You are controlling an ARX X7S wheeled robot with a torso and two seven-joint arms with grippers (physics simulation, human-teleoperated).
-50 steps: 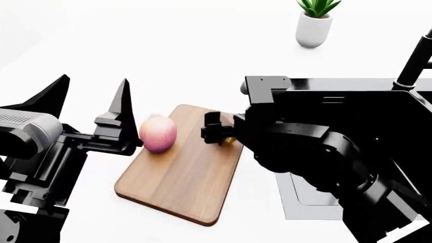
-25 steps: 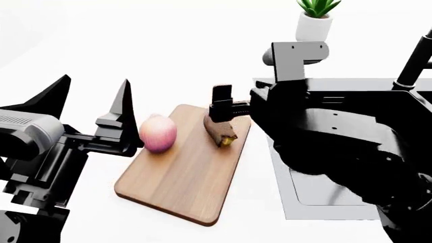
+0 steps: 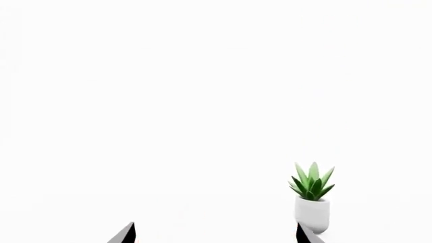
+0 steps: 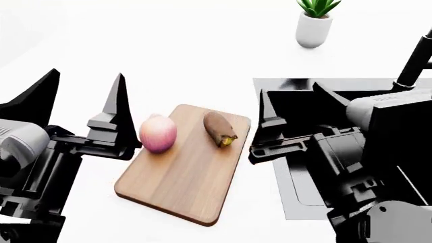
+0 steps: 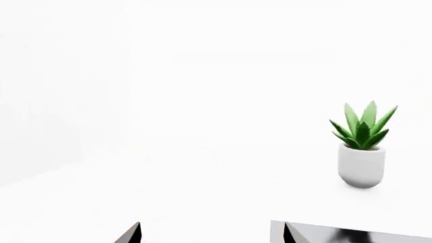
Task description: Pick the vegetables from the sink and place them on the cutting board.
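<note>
On the cutting board (image 4: 182,172) lay onion (image 4: 158,133) and sweet potato (image 4: 220,128); both grippers gaped empty; retreat should stay clear.

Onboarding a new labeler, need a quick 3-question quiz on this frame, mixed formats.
1. True or false: the sweet potato lies on the cutting board, and no tool touches it.
2. Multiple choice: which item sits nearest the left tool?
A) potted plant
B) onion
C) faucet
3. Fill in: the right tool hangs open over the ____.

Key:
1. True. The sweet potato rests alone near the board's far end, apart from both tools.
2. B. The onion sits on the board right beside that tool's inner finger.
3. Sink.
</note>
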